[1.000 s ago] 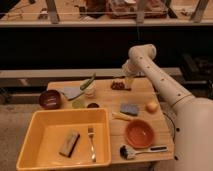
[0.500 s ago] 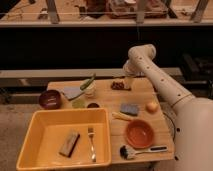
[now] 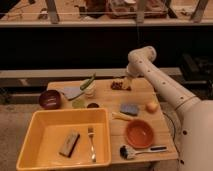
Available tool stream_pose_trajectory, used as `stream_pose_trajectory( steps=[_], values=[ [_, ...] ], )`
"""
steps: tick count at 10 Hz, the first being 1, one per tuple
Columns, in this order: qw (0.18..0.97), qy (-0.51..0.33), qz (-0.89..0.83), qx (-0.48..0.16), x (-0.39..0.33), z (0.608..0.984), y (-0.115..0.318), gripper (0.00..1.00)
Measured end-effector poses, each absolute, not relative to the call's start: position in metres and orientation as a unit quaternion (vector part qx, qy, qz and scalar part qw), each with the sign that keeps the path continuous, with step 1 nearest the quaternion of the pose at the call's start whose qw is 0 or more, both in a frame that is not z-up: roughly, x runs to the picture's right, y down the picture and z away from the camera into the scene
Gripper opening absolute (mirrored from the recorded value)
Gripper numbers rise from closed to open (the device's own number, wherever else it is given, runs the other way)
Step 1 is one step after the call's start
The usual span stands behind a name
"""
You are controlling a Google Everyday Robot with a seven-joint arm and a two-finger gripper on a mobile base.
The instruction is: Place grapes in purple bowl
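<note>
The grapes [image 3: 119, 85], a small dark reddish-brown bunch, lie on the wooden table [image 3: 107, 100] near its far edge. My gripper [image 3: 128, 81] hangs at the end of the white arm, just right of the grapes and well above them, not touching them. The purple bowl [image 3: 50, 99] stands at the table's left edge, far to the left of the gripper, and looks empty.
A big yellow tub [image 3: 47, 127] at the front left holds a fork [image 3: 91, 143] and a sponge [image 3: 69, 144]. An orange bowl [image 3: 138, 133], a brush [image 3: 136, 151], a blue sponge [image 3: 130, 109] and an orange fruit [image 3: 151, 106] lie on the right. A cup [image 3: 90, 90] stands mid-table.
</note>
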State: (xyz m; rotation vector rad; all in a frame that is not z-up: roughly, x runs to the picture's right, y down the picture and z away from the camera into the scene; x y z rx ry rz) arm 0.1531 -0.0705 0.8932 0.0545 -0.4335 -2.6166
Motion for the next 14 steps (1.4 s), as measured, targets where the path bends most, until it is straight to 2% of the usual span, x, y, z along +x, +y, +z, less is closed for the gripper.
stream_pose_trajectory(
  steps=[3, 4, 9, 14],
  values=[
    [0.242, -0.16, -0.957, 0.01, 0.153, 0.898, -0.073, 0.8],
    [0.246, -0.163, -0.956, 0.008, 0.148, 0.909, -0.074, 0.8],
    [0.38, -0.141, -0.914, -0.019, 0.116, 0.984, -0.068, 0.8],
    [0.425, -0.128, -0.896, -0.022, 0.128, 1.025, -0.06, 0.8]
  ],
)
